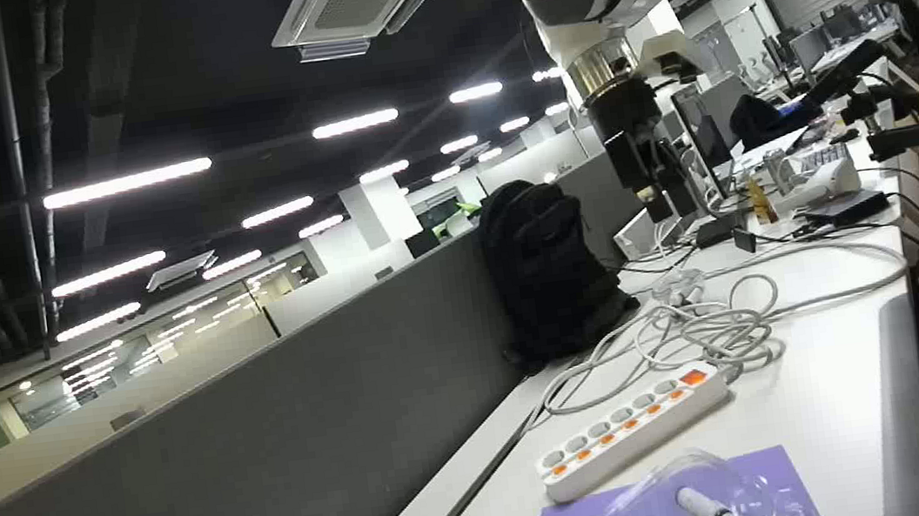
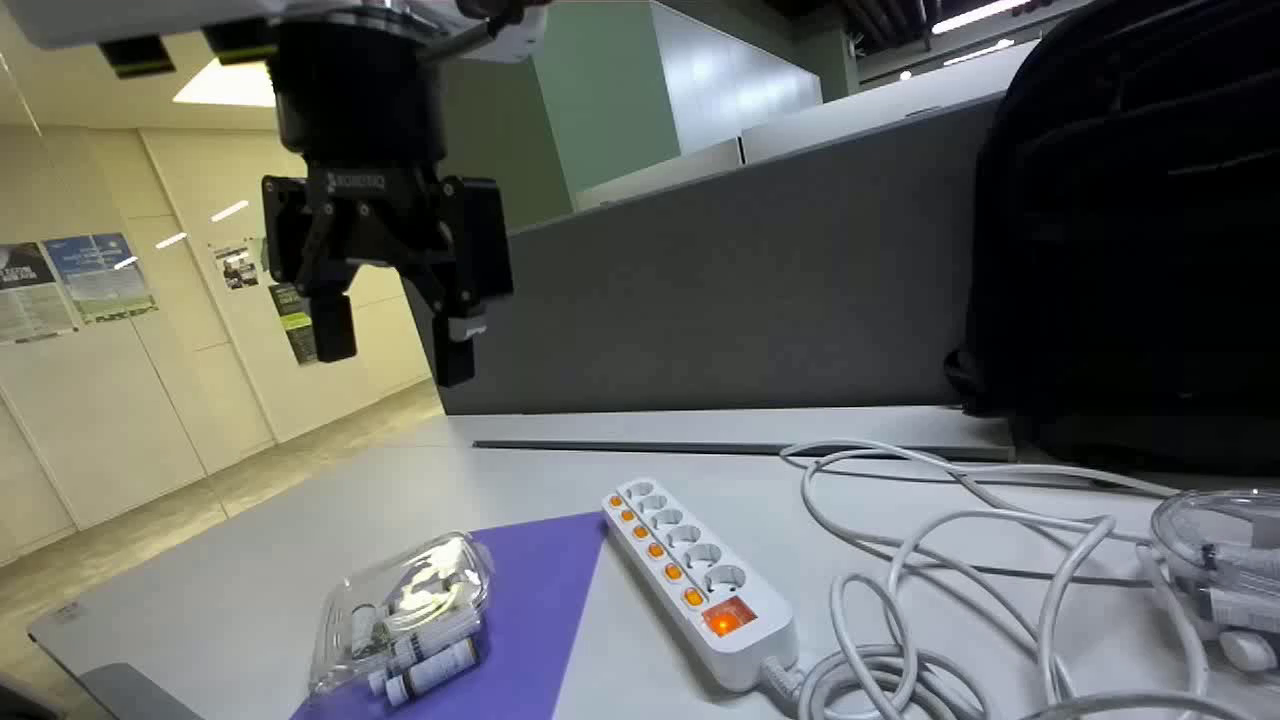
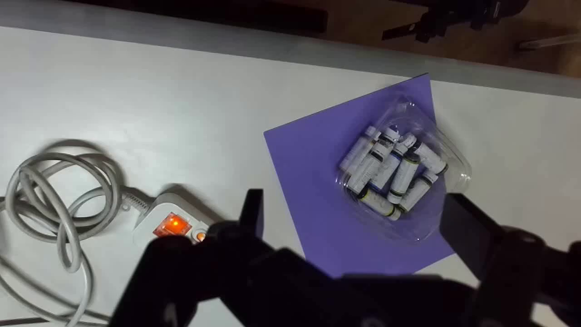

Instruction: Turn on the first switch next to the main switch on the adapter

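Note:
The adapter is a white power strip lying on the white table, in both exterior views [image 1: 635, 438] [image 2: 650, 570]. Its large main switch [image 2: 727, 616] glows orange at the cord end. The first small orange switch [image 2: 693, 597] sits beside it; whether it is on I cannot tell. In the wrist view the adapter's cord end [image 3: 154, 218], the glowing main switch [image 3: 172, 224] and the first small switch [image 3: 199, 235] show at the left; my gripper hides the rest. My gripper [image 3: 356, 222] is open and empty, high above the table [image 2: 394, 345], off to the side of the adapter.
A purple sheet [image 2: 540, 620] lies beside the adapter, bearing a clear plastic box [image 2: 400, 610] of small white vials. The coiled white cord [image 2: 890, 600] spreads from the adapter's end. A grey partition [image 2: 740, 270] and black backpack [image 1: 549, 273] stand along the table's edge.

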`<state>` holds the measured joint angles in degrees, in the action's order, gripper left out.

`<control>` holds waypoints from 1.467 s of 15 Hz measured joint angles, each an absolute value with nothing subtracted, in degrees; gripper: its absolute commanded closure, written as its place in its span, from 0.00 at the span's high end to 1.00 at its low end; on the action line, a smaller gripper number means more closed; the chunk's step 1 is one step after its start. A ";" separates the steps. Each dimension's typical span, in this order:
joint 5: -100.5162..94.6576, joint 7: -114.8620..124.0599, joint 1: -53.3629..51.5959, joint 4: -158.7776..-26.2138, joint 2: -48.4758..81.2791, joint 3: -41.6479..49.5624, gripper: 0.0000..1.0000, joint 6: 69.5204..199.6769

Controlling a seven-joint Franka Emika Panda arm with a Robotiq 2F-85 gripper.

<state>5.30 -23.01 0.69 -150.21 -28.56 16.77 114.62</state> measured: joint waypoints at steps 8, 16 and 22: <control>5.30 -23.04 0.69 -150.21 -28.55 16.77 1.00 114.62; 4.62 -22.79 1.76 -150.39 -27.95 15.20 1.00 118.68; -2.41 -16.56 4.92 -151.00 -16.71 10.09 0.60 144.15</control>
